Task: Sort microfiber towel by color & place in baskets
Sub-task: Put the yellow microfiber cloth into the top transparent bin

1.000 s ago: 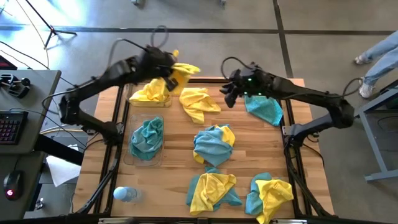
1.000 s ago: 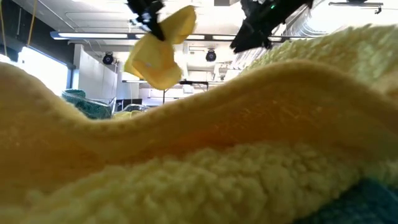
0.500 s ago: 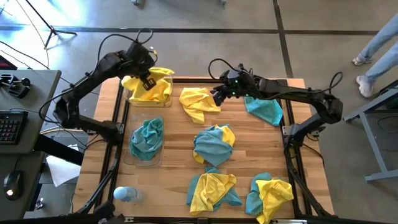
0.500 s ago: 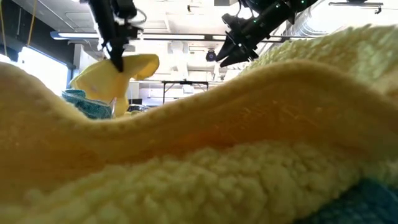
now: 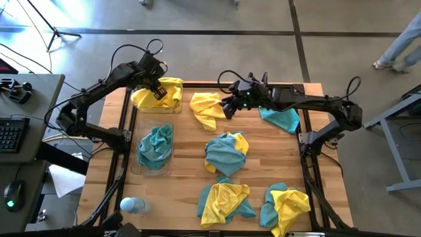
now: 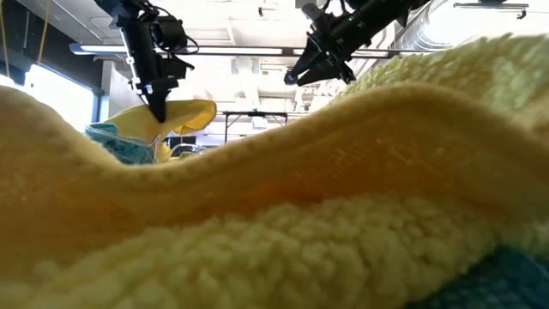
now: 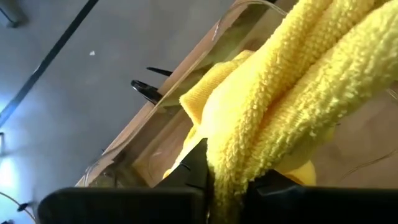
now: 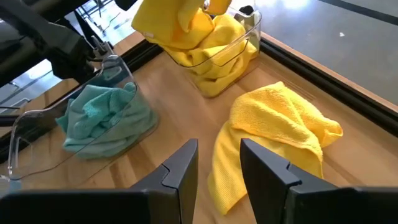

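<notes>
My left gripper hangs over the far-left basket, shut on a yellow microfiber towel. More yellow towels fill that basket. The basket nearer the front holds teal towels. My right gripper stands part open well above a loose yellow towel that lies crumpled on the far middle of the table, with nothing between its fingers. My left gripper pinches a bunched fold of the yellow towel between its two fingers, several layers thick. The fingers slant down from above. The towel's loose part spreads out beyond the fingertips onto the yellow towels in the basket.
A teal towel lies at the far right. Mixed teal and yellow heaps lie at the centre and near the front edge. A pale bottle lies at the near left. Black frame rails run along both table sides.
My left gripper has swung toward the table's far-left corner and sunk, carrying the yellow towel from the air down onto the pile in the far-left basket. My right gripper has gone left and a little down, from the teal towel toward the loose yellow towel.
</notes>
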